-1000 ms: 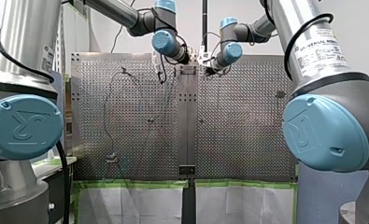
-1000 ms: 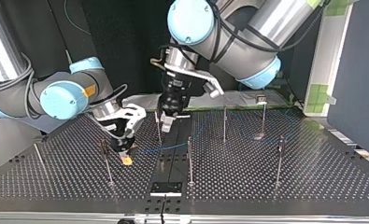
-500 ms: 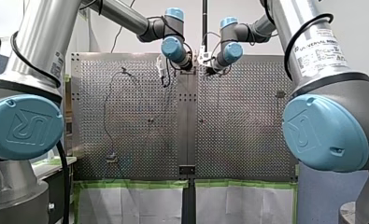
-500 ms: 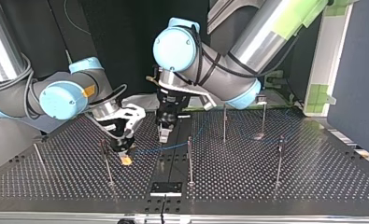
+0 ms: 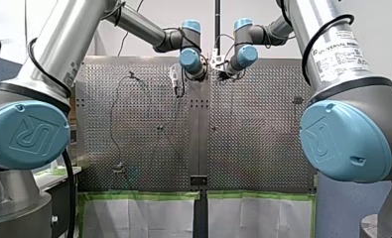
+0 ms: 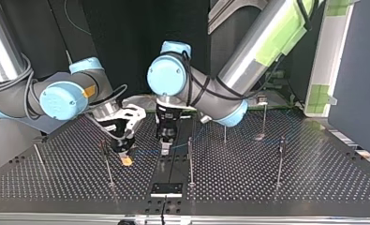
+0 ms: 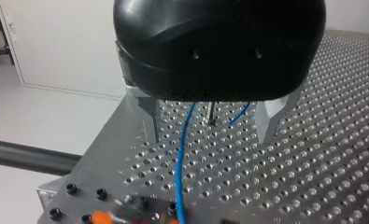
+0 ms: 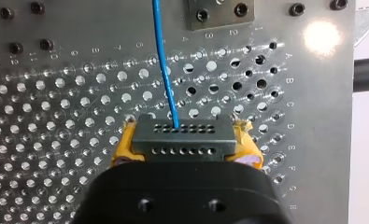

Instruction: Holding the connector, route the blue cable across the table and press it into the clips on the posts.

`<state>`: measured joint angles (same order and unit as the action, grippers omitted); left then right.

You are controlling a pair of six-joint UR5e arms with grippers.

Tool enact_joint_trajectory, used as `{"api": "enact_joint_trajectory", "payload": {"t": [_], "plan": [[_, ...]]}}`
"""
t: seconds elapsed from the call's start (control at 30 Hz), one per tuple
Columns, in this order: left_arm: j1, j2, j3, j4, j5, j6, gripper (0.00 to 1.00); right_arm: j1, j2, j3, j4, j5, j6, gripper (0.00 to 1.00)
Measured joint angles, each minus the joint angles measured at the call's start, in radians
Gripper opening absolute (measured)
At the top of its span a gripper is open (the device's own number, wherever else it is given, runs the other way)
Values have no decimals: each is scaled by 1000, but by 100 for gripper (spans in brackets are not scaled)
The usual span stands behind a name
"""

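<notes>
left tool (image 7: 209, 136) dropped over cable (image 7: 181, 161), fingers (image 7: 149, 119) apart, holding nothing. right tool (image 8: 187, 150) clamps connector (image 8: 182, 134). cable's thin and limp; pinch it close to a post (image 6: 190, 159).

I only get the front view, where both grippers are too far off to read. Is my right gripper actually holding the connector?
Observer: Yes. The right wrist view shows your right gripper shut on the connector, yellow pads on both its ends.
Operator: And my left one?
Observer: The left wrist view shows your left gripper open; the blue cable runs between its fingers, touching neither.
</notes>
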<state>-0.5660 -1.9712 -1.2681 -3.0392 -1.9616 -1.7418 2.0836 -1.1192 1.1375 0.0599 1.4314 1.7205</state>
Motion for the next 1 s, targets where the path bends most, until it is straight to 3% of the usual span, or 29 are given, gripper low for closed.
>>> {"api": "enact_joint_trajectory", "payload": {"t": [0.23,0.5,0.57,0.6,0.67,0.7,0.73,0.77,0.8,0.83,0.87,1.0], "plan": [[4,-26,53,11,1,2,100,0,0,-1,0,0,0,0],[9,-35,66,21,2,4,100,0,0,-1,0,-1,1,0],[11,-35,67,16,1,4,85,0,0,-1,0,-1,1,0],[12,-34,67,11,1,5,85,0,0,-1,0,-1,1,0],[13,-34,67,4,-3,7,57,0,0,-1,0,-1,1,0],[14,-35,67,0,-9,10,57,1,0,-1,0,-1,1,0],[14,-35,67,-3,-15,14,44,1,0,-1,0,-2,1,0],[14,-34,67,-5,-21,18,25,2,0,-1,0,-2,1,0],[14,-34,67,-7,-29,25,25,2,0,-1,0,-2,1,0],[13,-34,67,-9,-34,29,18,3,0,-1,1,-2,2,0],[14,-34,67,-10,-38,32,0,4,0,0,1,-2,2,0],[13,-34,66,-19,-42,35,0,7,0,0,1,-2,2,0]]}}
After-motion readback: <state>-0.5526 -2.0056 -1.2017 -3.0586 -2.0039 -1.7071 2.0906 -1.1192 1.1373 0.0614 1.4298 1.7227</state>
